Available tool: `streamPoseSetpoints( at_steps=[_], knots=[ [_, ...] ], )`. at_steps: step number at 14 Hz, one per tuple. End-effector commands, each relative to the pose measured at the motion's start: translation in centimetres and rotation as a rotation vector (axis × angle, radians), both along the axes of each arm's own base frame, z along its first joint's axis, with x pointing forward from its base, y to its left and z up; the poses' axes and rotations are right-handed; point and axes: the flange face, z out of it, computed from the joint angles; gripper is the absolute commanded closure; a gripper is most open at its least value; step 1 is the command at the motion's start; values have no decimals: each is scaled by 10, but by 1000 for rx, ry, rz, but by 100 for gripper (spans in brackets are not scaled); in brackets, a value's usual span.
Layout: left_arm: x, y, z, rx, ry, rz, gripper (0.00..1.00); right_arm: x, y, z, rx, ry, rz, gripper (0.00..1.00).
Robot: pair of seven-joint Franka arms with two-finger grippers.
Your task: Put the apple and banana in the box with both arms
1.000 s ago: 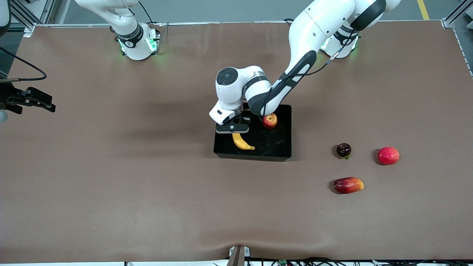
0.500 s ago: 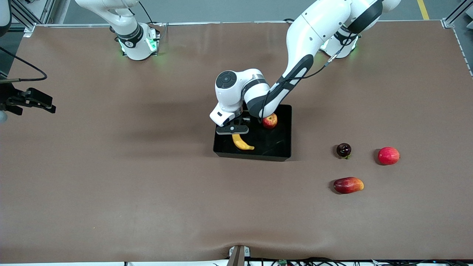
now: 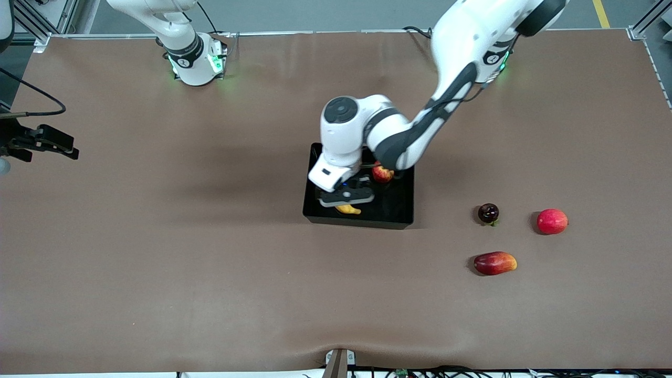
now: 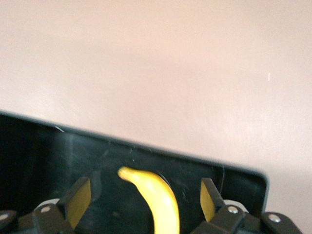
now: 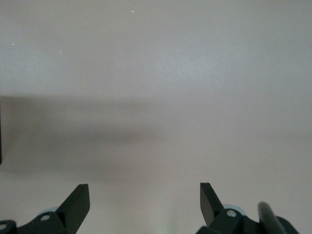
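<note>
right gripper [image 3: 52,143] waits, jaws apart, over the right arm's end of the table | left gripper [image 3: 346,197] spread wide, nothing gripped, over banana [image 3: 348,210] in box [image 3: 399,220] | apple [image 3: 382,174] in box too | a straight lift is advised, so the banana is not nudged

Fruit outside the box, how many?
3: dark round fruit, pink-red round fruit beside it toward the left arm's end, mango-like fruit nearest the front camera. None looks hidden.

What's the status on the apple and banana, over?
Left hand open over the box, banana lying loose below its fingers. Right hand open, waiting at its end of the table. Apple in the box. Nothing in the way.
</note>
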Motion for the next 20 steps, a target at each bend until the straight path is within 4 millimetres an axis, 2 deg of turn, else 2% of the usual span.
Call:
streamPoseSetpoints(
  at_steps=[1, 3, 5, 6, 8, 12, 14, 20],
  knots=[
    [4, 38, 62, 35, -8, 92, 0, -4, -5, 4, 23, 2, -4, 0],
    [20, 81, 103, 55, 20, 116, 0, -3, 4, 5, 23, -1, 11, 0],
    [30, 122, 142, 50, 74, 54, 0, -3, 3, 4, 23, 2, 10, 0],
    [38, 151, 160, 45, 92, 42, 0, -3, 3, 4, 22, 2, 11, 0],
    [42, 191, 187, 34, 135, 13, 0, -3, 3, 5, 21, -1, 11, 0],
    [49, 258, 226, 73, 137, -43, 0, -3, 5, 3, 22, 7, 13, 0],
    [49, 289, 241, 37, 159, -75, 0, -2, 5, 5, 21, -2, 14, 0],
    [43, 358, 267, 51, 215, -9, 0, -3, 14, 6, 21, 1, 25, 0]
  ],
)
